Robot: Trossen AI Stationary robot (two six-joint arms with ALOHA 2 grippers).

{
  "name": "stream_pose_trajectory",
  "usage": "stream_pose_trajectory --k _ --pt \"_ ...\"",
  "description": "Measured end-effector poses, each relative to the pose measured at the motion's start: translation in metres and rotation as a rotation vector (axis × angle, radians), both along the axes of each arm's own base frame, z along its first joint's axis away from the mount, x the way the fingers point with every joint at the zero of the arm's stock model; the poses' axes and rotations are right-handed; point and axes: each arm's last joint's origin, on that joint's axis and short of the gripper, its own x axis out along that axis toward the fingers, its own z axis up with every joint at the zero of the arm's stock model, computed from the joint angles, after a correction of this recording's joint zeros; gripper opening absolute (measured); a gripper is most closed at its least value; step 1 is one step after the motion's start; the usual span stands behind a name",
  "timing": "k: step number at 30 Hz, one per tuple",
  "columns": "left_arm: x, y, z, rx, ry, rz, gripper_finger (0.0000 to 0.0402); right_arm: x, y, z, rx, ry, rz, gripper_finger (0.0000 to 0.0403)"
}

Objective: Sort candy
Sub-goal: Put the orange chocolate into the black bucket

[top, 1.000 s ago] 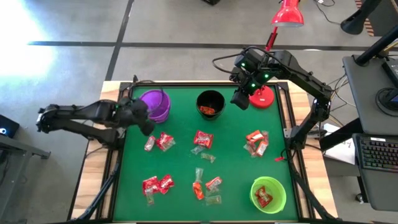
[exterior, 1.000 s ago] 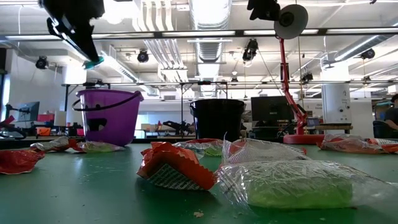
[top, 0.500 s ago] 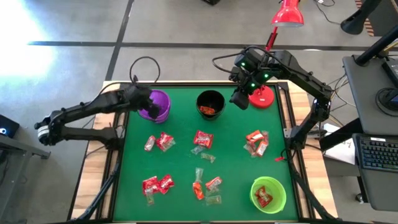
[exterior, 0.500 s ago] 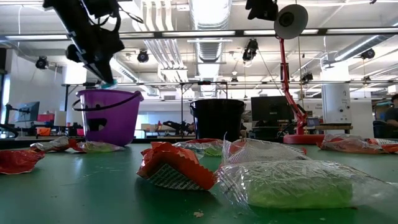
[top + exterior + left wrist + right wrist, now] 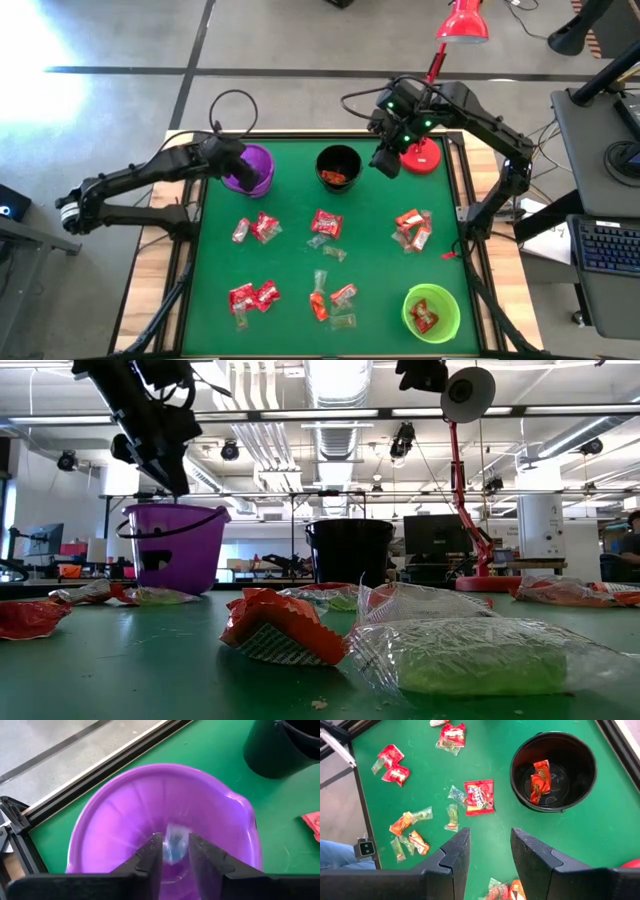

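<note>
Left wrist view: left fingers (image 5: 174,857) narrowly parted over the purple cup (image 5: 125,795), pale candy (image 5: 175,840) between them — right fingers (image 5: 487,852) partly open, empty.

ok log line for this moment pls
left gripper: over purple cup, clear candy between its fingers | right gripper: open, empty, beside black cup | loose candy on table

One camera looks straight down on the green felt tabletop (image 5: 370,285). Another sits at tabletop level, facing the room. Both show the round purple plastic bucket (image 5: 250,168), which the left wrist camera views closely.
</note>
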Motion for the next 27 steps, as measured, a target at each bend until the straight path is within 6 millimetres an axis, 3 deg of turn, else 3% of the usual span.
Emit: stream_pose_trajectory --k 5,10,18,27 --pt "0.001 -0.004 0.010 -0.040 -0.057 -0.095 0.0113 0.007 0.018 -0.001 0.002 0.000 0.067 0.0134" --pt "0.004 -0.008 0.026 -0.033 -0.098 -0.199 0.0121 0.019 0.051 -0.016 0.004 0.049 0.208 0.0134" --pt "0.005 -0.009 0.037 0.012 -0.101 -0.254 0.0119 0.046 0.106 -0.066 -0.015 0.075 0.440 0.0134" --pt "0.005 -0.009 0.040 0.014 -0.105 -0.253 0.0119 0.055 0.144 -0.116 0.065 0.110 0.523 0.0134"
